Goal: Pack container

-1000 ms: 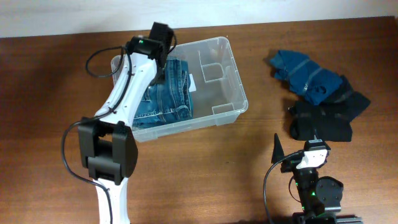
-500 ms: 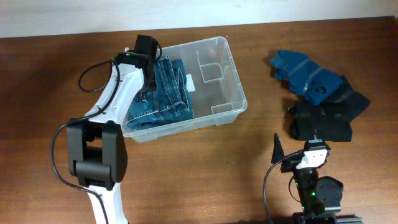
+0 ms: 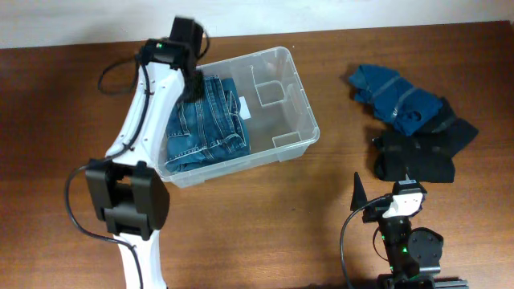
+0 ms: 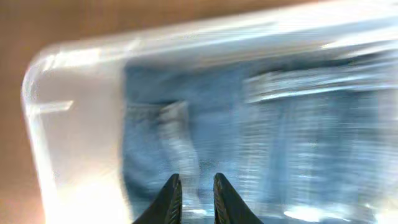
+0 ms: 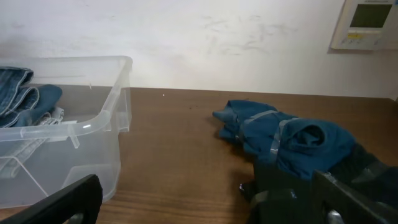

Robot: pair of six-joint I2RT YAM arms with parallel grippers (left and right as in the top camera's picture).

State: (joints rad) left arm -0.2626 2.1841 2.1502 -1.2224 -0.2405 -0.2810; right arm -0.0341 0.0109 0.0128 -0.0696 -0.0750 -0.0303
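Note:
The clear plastic container (image 3: pixel 308 120) sits at the table's back centre, with folded blue jeans (image 3: pixel 205 128) lying in its left half. My left gripper (image 3: pixel 193 80) hangs over the container's back-left corner, above the jeans. In the blurred left wrist view its jaws (image 4: pixel 194 190) are nearly together with nothing between them, over the jeans (image 4: pixel 280 124) and near the container's rim (image 4: pixel 37 124). My right gripper (image 3: pixel 387 193) rests at the front right, open and empty (image 5: pixel 205 205). The right wrist view also shows the container (image 5: pixel 93 127).
A crumpled blue garment (image 3: pixel 397 96) and a black garment (image 3: pixel 422 152) lie on the table at the right, just beyond my right gripper. They also show in the right wrist view, blue (image 5: pixel 292 137) over black (image 5: pixel 373 168). The container's right half has moulded dividers (image 3: pixel 273 92).
My left arm has swung left and back, from over the middle of the jeans to the container's back-left corner. The jeans stay in the container. The right arm has not moved.

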